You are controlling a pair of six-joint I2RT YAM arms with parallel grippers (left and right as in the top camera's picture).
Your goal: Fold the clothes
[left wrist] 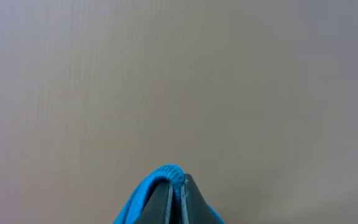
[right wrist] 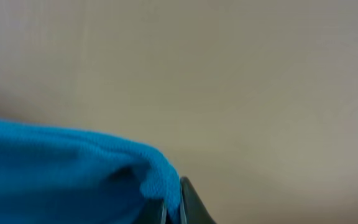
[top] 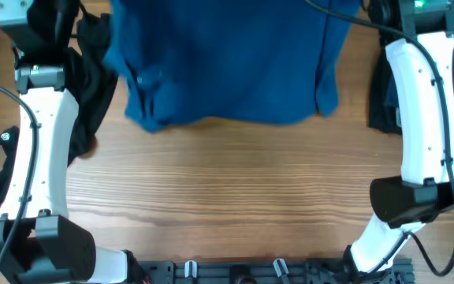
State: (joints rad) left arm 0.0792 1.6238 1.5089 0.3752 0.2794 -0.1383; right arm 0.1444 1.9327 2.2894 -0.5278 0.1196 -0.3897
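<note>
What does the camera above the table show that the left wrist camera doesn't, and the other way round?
Only the overhead view shows the wooden table, the left arm, the right arm, dark garments at both sides, and the wide body of the blue T-shirt. Only the left wrist view shows the left gripper shut, pinching a fold of blue cloth against a blurred plain background. Both views share the blue T-shirt.

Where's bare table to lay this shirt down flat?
The table is bare from the blue T-shirt to the near edge, between the left arm and right arm. Crowded: black garment beside the left arm, dark garment beside the right.
</note>
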